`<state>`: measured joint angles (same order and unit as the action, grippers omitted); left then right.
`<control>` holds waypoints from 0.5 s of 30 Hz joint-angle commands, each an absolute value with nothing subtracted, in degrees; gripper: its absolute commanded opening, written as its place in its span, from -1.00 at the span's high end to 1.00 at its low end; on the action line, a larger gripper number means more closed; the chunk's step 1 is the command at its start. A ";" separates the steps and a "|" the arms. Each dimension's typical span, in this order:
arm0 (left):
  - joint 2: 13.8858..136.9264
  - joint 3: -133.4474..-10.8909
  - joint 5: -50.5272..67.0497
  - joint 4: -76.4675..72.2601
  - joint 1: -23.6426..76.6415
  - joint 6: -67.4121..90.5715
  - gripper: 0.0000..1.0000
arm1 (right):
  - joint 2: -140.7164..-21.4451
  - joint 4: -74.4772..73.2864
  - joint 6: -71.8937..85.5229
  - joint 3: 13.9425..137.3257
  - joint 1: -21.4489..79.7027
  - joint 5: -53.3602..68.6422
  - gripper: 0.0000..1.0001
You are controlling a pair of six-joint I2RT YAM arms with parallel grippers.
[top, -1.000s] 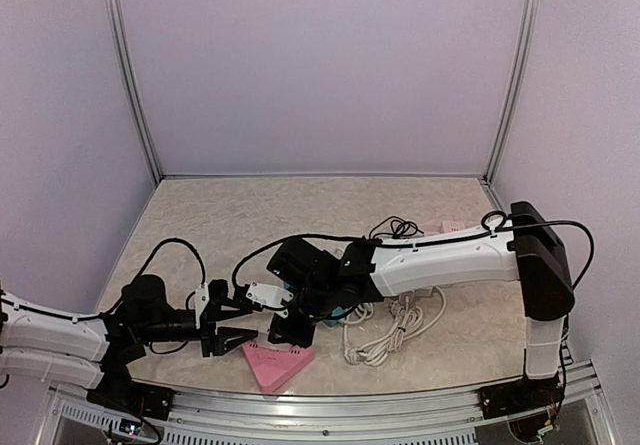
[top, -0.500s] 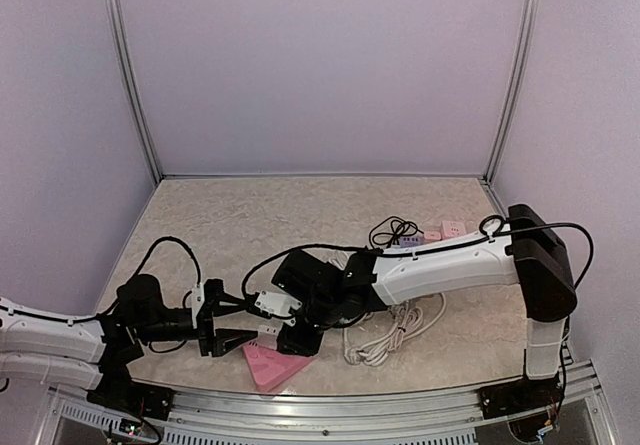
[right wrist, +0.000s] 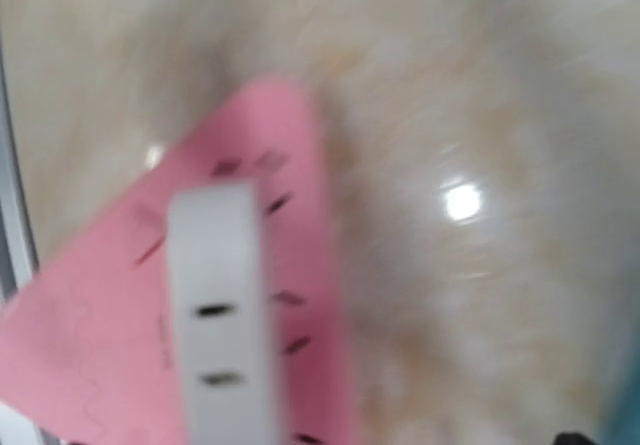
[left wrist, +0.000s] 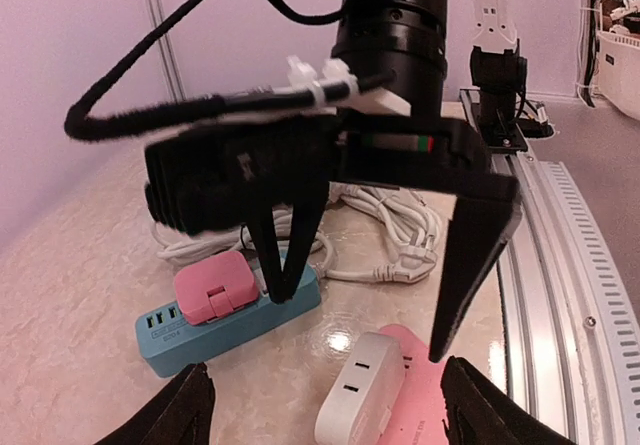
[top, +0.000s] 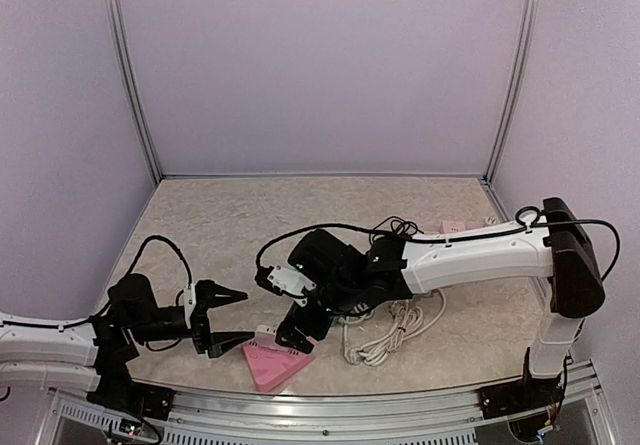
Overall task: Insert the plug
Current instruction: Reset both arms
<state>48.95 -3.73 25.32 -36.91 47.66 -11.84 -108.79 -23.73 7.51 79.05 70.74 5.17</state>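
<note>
The table, a pale marbled surface, fills the lower half of the overhead view. The right arm extends from the lower right corner to the lower centre of that view. The left arm lies along the lower left edge and points toward the centre. A coiled white cable rests on the table just right of centre, under the right arm. The pink socket block, triangular in outline, lies flat at the bottom centre, near the front rail. The blue power strip lies at the lower left of the left wrist view, with a pink plug seated on top of it. The right gripper hangs with its fingers pointing down in the centre of the left wrist view; its jaws are spread wide and hold nothing. The left gripper sits left of the pink socket block in the overhead view, its jaws likewise apart and nothing between them. The white plug sits on the near left edge of the pink socket block, at the bottom centre of the left wrist view. It lies below the right gripper's fingertips, in line with the gap between them and clear of both. The right wrist view is blurred; it shows the white plug over the pink socket block, two dark slots on its upper face. How deeply it is seated cannot be determined.
</note>
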 commanded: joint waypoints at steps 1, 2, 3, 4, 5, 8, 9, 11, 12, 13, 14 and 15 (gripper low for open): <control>44.35 -2.80 19.61 -30.95 45.41 -14.72 -0.60 | -99.80 -19.92 14.64 76.82 66.24 -3.61 -0.99; 42.91 -3.96 17.95 -29.87 43.55 -13.54 -0.62 | -97.83 -19.16 16.60 75.70 64.72 -5.78 -0.99; 42.24 -5.16 16.63 -28.87 40.01 -12.00 -0.64 | -95.98 -18.50 18.86 74.34 62.62 -7.64 -0.99; 41.42 -6.45 15.34 -27.89 37.02 -10.34 -0.65 | -94.23 -18.21 20.96 72.88 60.66 -9.59 -0.99; 40.44 -7.67 13.87 -26.69 34.02 -8.86 -0.66 | -92.51 -18.59 23.22 71.63 58.65 -11.87 -0.99; 38.35 -11.27 9.02 -21.87 25.02 -5.69 -0.67 | -87.73 -23.23 28.65 68.45 52.76 -18.38 -0.99; 37.01 -12.05 7.43 -20.36 22.07 -5.15 -0.67 | -85.90 -24.46 29.38 67.16 50.86 -20.36 -0.99; 35.24 -13.27 5.23 -16.97 16.19 -2.00 -0.67 | -82.06 -26.00 30.31 62.82 46.44 -23.50 -0.99; 33.85 -13.61 3.96 -15.41 13.26 -0.61 -0.67 | -79.68 -26.54 30.77 60.67 43.65 -24.54 -0.99; 32.96 -13.63 2.76 -14.14 10.13 1.18 -0.66 | -77.20 -26.62 31.10 58.31 40.70 -25.48 -0.99; 31.63 -13.29 1.76 -13.24 7.18 2.59 -0.65 | -73.75 -26.39 31.25 55.62 37.72 -25.93 -0.99; 30.58 -12.82 1.18 -12.63 4.34 3.58 -0.64 | -71.72 -26.06 31.31 53.17 34.34 -26.39 -0.99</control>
<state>34.00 -12.75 7.57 -20.64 13.19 -3.49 -79.61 -22.00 27.51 60.58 42.54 -19.68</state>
